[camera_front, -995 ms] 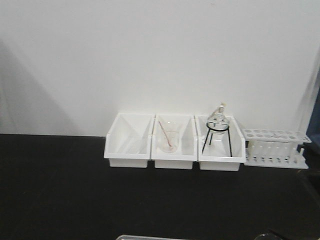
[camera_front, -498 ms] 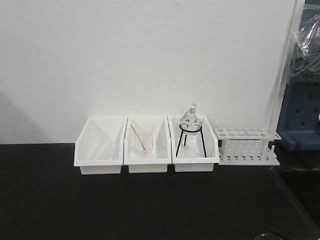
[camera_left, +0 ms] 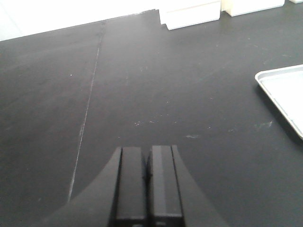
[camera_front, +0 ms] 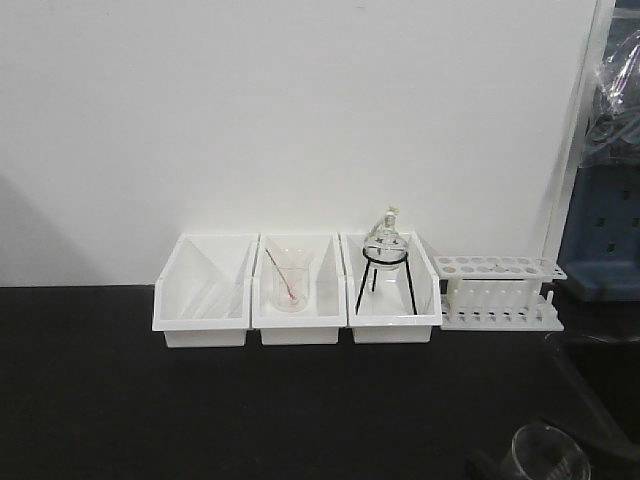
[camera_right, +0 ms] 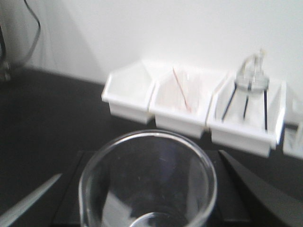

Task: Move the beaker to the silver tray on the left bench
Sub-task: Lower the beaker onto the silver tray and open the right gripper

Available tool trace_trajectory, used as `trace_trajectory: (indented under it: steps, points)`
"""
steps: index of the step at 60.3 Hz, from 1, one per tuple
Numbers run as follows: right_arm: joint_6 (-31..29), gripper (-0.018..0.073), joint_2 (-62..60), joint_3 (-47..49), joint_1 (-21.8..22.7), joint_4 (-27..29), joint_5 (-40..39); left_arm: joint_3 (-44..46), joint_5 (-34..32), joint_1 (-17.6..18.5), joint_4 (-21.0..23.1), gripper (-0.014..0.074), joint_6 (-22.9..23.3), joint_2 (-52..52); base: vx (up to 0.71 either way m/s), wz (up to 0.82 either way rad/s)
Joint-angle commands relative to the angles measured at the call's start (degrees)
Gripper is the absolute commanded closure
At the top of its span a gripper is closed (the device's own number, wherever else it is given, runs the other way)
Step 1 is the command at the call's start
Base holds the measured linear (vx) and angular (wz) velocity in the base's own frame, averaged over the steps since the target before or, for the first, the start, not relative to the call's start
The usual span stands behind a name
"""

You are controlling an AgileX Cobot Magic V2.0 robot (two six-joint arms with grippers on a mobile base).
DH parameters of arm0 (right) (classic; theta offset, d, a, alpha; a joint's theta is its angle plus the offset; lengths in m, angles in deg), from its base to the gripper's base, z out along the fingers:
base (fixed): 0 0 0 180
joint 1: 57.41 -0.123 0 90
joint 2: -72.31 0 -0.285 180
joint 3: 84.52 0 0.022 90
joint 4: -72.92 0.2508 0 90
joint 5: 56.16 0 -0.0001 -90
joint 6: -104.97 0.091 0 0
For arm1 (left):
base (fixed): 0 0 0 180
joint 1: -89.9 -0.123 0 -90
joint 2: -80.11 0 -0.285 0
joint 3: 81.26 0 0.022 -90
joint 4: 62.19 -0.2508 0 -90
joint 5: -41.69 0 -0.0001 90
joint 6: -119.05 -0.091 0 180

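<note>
The beaker (camera_right: 147, 184) is small, clear glass with a round rim. It fills the bottom of the right wrist view and sits between the dark fingers (camera_right: 239, 182) of my right gripper (camera_right: 149, 152), which is shut on it. It also shows at the bottom right of the front view (camera_front: 548, 455). In the left wrist view, my left gripper (camera_left: 147, 163) is shut and empty, low over the black top of the left bench (camera_left: 156, 85). The silver tray (camera_left: 284, 92) lies on the bench to its right, only a corner in view.
Three white bins (camera_front: 205, 290) stand in a row against the white wall. The middle one holds a beaker with a pink rod (camera_front: 288, 282), the right one a round flask on a black wire stand (camera_front: 385, 255). A white test tube rack (camera_front: 498, 292) stands right of them.
The front view has swung right, so the bins now sit further left and the tray edge at the bottom is gone. The held beaker has come up into the bottom right of that view.
</note>
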Motion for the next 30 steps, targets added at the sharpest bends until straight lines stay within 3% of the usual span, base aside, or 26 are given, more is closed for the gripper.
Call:
trace_trajectory:
  steps: [1,9,17,23,30]
  points:
    - [-0.8,0.0571,3.6,2.1,0.9,1.6,-12.3,-1.1,-4.7,0.4,0.0,0.0595,0.1,0.4,0.00,0.00]
    - [-2.4,0.0571,18.2,7.5,1.1,1.4,-13.5,-1.1,-4.7,0.4,0.0,0.0595,0.1,0.4,0.00,0.00]
    - [-1.6,0.0571,33.3,13.7,-0.3,-9.7,-15.0,-1.1,-4.7,0.4,0.0,0.0595,0.1,0.4,0.00,0.00]
    - [1.7,0.0571,40.7,15.7,-2.0,-16.6,-21.3,-1.1,-4.7,0.4,0.0,0.0595,0.1,0.4,0.00,0.00]
    - [2.9,0.0571,47.6,15.8,-2.7,-18.5,-29.3,-1.1,-4.7,0.4,0.0,0.0595,0.1,0.4,0.00,0.00]
